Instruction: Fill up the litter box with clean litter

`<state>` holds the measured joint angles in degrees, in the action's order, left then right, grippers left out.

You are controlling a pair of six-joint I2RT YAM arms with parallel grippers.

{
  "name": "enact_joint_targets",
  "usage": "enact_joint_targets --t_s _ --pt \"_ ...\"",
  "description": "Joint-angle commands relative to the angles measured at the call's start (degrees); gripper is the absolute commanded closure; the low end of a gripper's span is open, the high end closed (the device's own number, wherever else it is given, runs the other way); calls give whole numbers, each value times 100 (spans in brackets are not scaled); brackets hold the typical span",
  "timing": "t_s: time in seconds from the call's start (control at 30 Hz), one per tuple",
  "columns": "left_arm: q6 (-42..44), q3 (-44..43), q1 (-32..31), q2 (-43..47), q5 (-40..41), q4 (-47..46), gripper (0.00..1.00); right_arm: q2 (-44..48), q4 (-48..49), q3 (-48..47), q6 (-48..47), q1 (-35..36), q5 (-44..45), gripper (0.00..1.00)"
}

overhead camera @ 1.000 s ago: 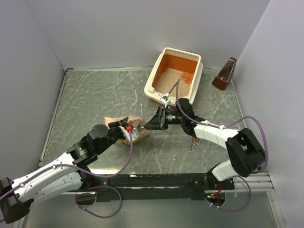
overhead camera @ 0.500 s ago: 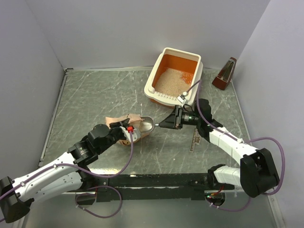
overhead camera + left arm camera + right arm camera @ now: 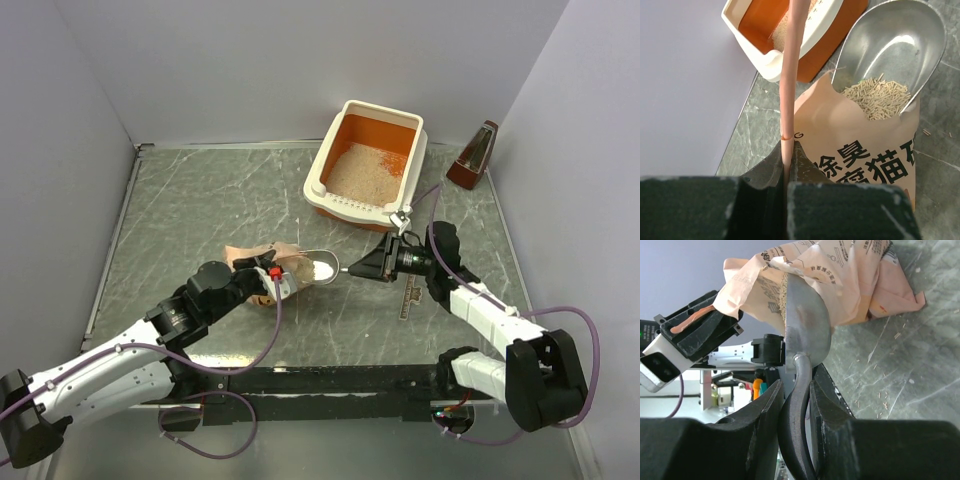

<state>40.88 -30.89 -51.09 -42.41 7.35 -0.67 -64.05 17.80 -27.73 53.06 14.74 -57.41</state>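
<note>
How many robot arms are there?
2. The left arm's end effector pinches the pink bag; the right arm's end effector holds the metal scoop at the bag's mouth.

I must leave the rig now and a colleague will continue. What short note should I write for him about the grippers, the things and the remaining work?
The left gripper is shut on the bag lip, holding its mouth open.
The right gripper is shut on the scoop handle; the bowl lies in the bag mouth with a little clean litter.
The litter box stands behind, to the right, partly filled.
Left: carry this scoop over, tip it, probably repeat.
</note>
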Motion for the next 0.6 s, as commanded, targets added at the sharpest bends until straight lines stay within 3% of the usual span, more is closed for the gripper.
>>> enact_joint_targets --t_s 0.0,0.27,0.57 --pt "-98 22 -41 -4 -252 -847 99 340 487 188 293 -138 -332 100" --pt "-63 75 -112 5 -147 -961 99 578 698 671 495 -419 -359 100" --pt "-98 110 -129 49 -243 -1093 99 219 2016 1077 987 -333 -253 100"
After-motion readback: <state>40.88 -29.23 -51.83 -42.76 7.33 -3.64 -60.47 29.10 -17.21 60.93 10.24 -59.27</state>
